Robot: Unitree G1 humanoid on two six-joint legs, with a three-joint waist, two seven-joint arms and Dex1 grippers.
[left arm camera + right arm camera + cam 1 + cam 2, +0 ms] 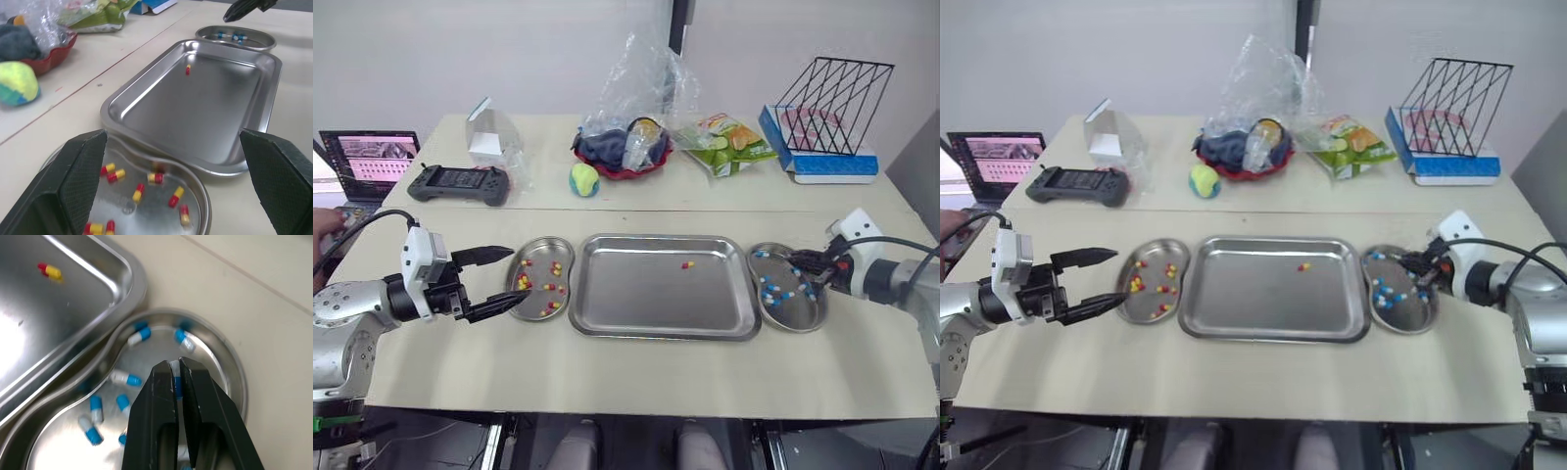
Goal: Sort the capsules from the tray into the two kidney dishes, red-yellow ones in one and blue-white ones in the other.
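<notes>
My right gripper [176, 366] hung over the steel kidney dish of blue-white capsules [806, 316], pinching one blue-white capsule [177, 385]. I judged it was set there for a drop. My left gripper [506, 277] was spread wide beside the steel kidney dish of red-yellow capsules [539, 242], probably ready for the lone red-yellow capsule [686, 264] in the rectangular steel tray [666, 331]. My fingers hid most of the pinched capsule, so the grip was hard to confirm.

Silver steelware and two-tone capsules on a cream table [636, 392]
Plain silver tray [646, 304] with one red-yellow capsule [687, 264] toward 1 o'clock; silver dish at its 9 o'clock [536, 250] has red-yellow capsules [548, 287], silver dish at 3 o'clock [803, 315] blue-white capsules [773, 292]; around 12, yellow-green ball [584, 179], red bowl [626, 173], black wire rack [832, 103]
</notes>
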